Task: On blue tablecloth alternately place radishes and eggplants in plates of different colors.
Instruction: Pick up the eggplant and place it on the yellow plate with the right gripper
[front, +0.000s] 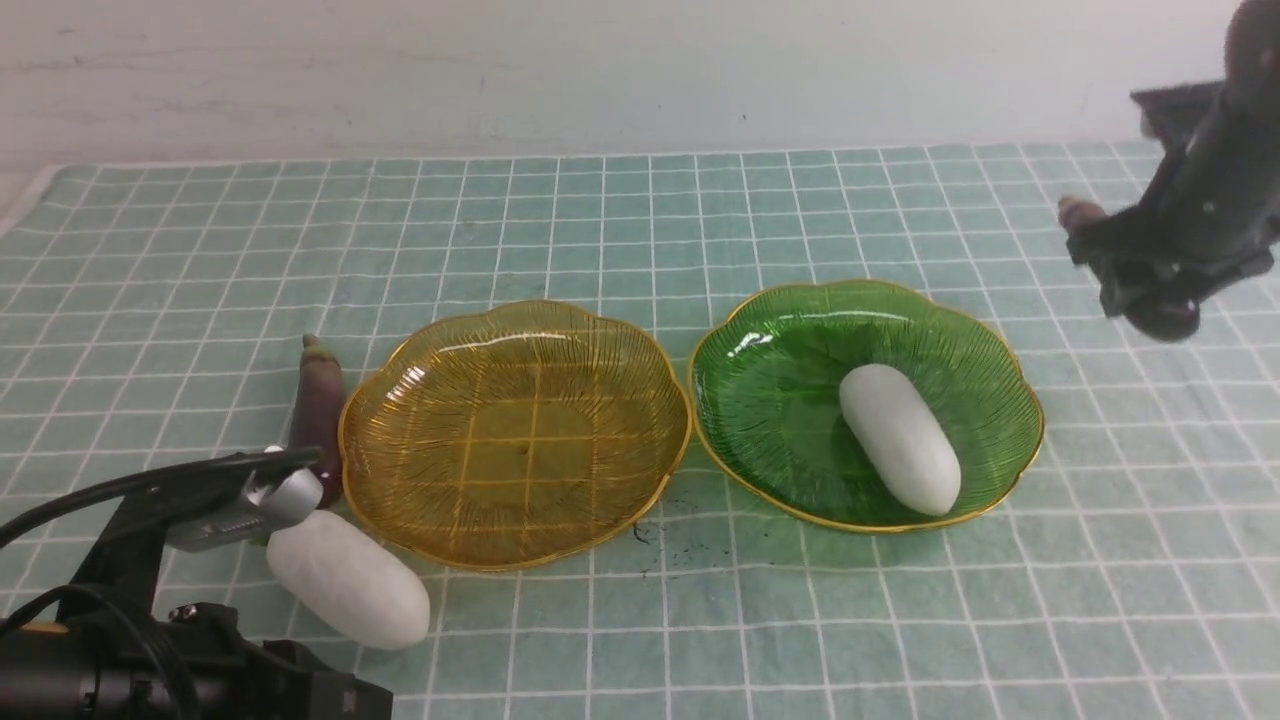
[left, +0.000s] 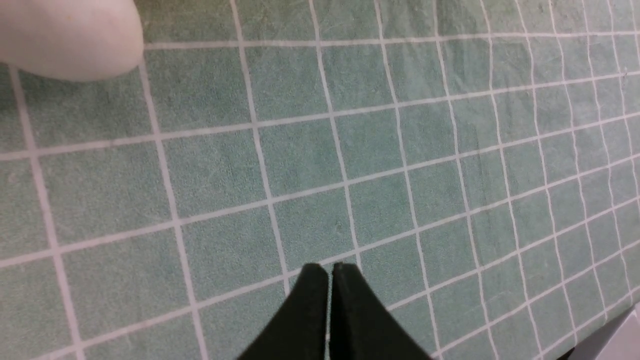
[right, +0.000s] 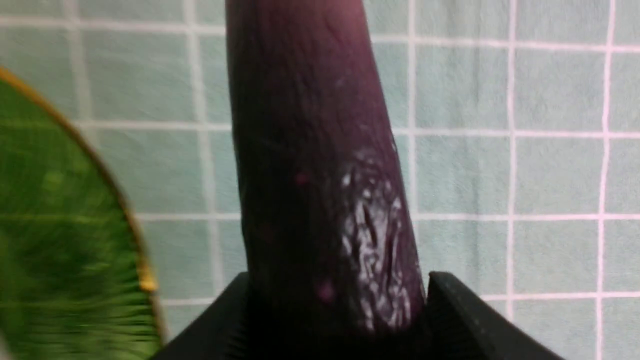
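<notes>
- Tablecloth (front: 800, 620), pale teal-blue with white grid lines, lies under both plates.
- Amber plate (front: 520, 450) near the middle, nothing in it; gold scalloped rim.
- Green plate (front: 780, 420) just to its right, rims close together; touching or not, cannot tell.
- White radish (front: 900, 440) inside the green plate, on its right side, lying slantwise: far end toward the left, near end toward the right.
- Other radish (front: 350, 580) on the cloth, by the near left edge of the amber plate, also slantwise, its upper left end close to the left arm's metal part in the front view.
- Left eggplant (front: 318, 400) on the cloth along the amber plate's left side, stem end pointing away; lower part partly hidden by the left arm (front: 130, 620).
- Left gripper (left: 330, 274): fingertips together, shut, nothing held.
- Right gripper (right: 337, 287): fingers parted by the width of the dark eggplant (right: 320, 150), one on each side, gripping it.
- Held eggplant is off at the far right, raised over the cloth and outside both plates, tilted with stem end up; glossy skin, front view blurred there.
</notes>
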